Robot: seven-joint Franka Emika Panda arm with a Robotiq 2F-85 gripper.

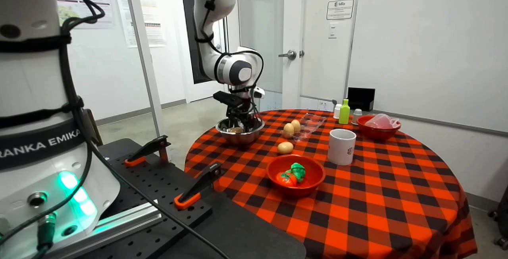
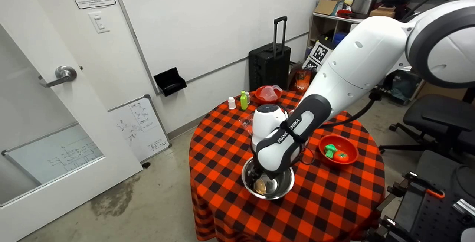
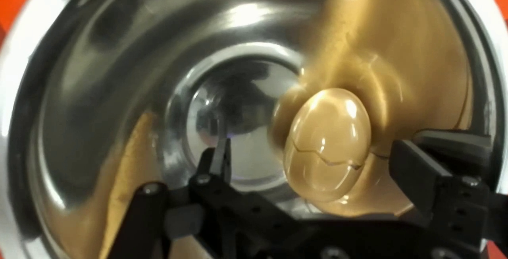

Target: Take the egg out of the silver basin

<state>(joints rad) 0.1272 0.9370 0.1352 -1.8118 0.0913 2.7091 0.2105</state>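
- The black two-fingered end effector (image 3: 311,163) reaches down into the round, shiny, bare-metal basin (image 3: 246,16). Its fingers (image 3: 414,171) stand apart; in the wrist view the small, oval, cream-tan egg (image 3: 327,140) shows between them, with a strip of reflecting metal visible on each side.
- The egg lies inside the basin, off-centre. Its surface is smooth and glossy, with bright highlights towards its upper end in that view; a thin, dark, jagged line, like a crack, crosses it from side to side. Its long axis leans slightly.
- Tan and golden streaks shine on the basin's inner wall.
- The white robot arm (image 2: 356,67) hangs over the round table (image 1: 381,195), covered by a red-and-black checked cloth (image 1: 412,227); the basin stands upright near its edge.
- Two tan eggs (image 1: 288,130) stand close together at a clear plastic carton (image 1: 314,122). A third tan egg (image 1: 285,147) lies near a round red bowl (image 1: 312,171) holding green broccoli (image 1: 297,172) and a red tomato (image 1: 285,179).
- A cylindrical white mug (image 1: 337,147) stands near that bowl.
- Towards the wall stand a lime-green bottle (image 1: 344,114) and another red bowl (image 1: 371,132).
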